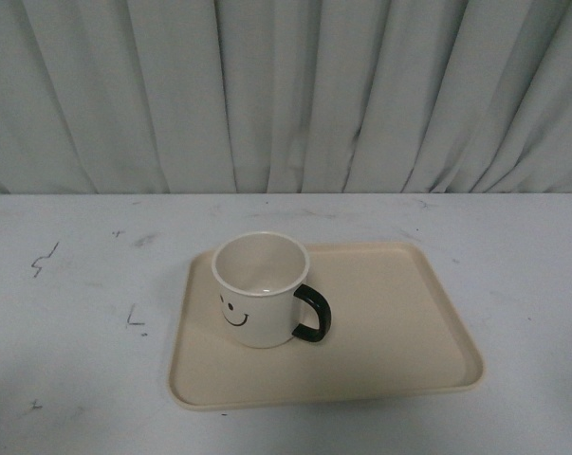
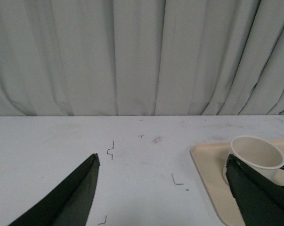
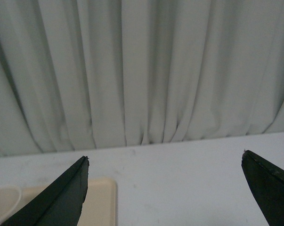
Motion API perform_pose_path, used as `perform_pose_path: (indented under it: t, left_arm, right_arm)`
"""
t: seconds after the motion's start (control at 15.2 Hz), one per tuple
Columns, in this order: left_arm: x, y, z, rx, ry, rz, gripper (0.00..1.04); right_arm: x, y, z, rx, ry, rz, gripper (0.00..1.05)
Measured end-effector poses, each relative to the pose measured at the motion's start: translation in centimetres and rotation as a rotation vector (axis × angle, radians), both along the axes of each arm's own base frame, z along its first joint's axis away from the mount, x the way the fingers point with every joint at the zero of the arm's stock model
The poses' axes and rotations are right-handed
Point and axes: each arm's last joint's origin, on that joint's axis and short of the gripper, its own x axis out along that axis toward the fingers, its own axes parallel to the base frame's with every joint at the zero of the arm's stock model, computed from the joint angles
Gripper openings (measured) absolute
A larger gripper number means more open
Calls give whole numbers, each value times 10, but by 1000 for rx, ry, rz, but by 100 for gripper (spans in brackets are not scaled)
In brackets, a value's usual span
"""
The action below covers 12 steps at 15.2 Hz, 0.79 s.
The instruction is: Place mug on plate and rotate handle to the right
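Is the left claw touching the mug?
Apart. In the front view the mug stands alone on the plate; the left claw is nowhere beside it.

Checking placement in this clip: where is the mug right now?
In the front view the mug stands upright on the left half of the plate, with its handle pointing toward the right.

The left gripper's (image 2: 163,157) finger (image 2: 255,197) hides the mug's (image 2: 257,153) base; the plate (image 2: 207,157) runs off the left wrist view's edge.
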Motion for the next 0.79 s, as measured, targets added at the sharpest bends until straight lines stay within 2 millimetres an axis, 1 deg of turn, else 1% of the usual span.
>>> perform_pose_path:
  t: [0.07, 0.13, 0.2, 0.26, 0.33, 0.39, 0.46, 0.53, 0.59, 0.66, 0.79]
  left_arm:
    - [0, 0, 0, 0, 0, 0, 93]
    - [0, 0, 0, 1, 0, 0, 100]
    - [0, 0, 0, 1, 0, 0, 97]
    - [0, 0, 0, 1, 0, 0, 98]
    - [0, 0, 0, 1, 0, 0, 98]
    - [0, 0, 0, 1, 0, 0, 98]
    - [0, 0, 0, 1, 0, 0, 98]
    - [0, 0, 0, 1, 0, 0, 98]
    - [0, 0, 0, 1, 0, 0, 98]
    - [0, 0, 0, 1, 0, 0, 98]
    - [0, 0, 0, 1, 0, 0, 98]
  right_arm:
    - [23, 1, 18, 20, -41, -10, 98]
    - [52, 5, 34, 53, -66, -1, 98]
    - [82, 10, 41, 88, -26, -3, 98]
    - [117, 20, 41, 131, 57, 1, 98]
    - [149, 37, 34, 162, 164, 22, 98]
    - [177, 56, 28, 190, 258, 61, 98]
    - [196, 73, 24, 197, 335, 72, 98]
    - [209, 91, 18, 201, 410, 104, 98]
    - [216, 111, 8, 200, 491, 132, 98]
    - [220, 127, -5, 203, 573, 153, 98]
    - [221, 147, -28, 209, 695, 170, 98]
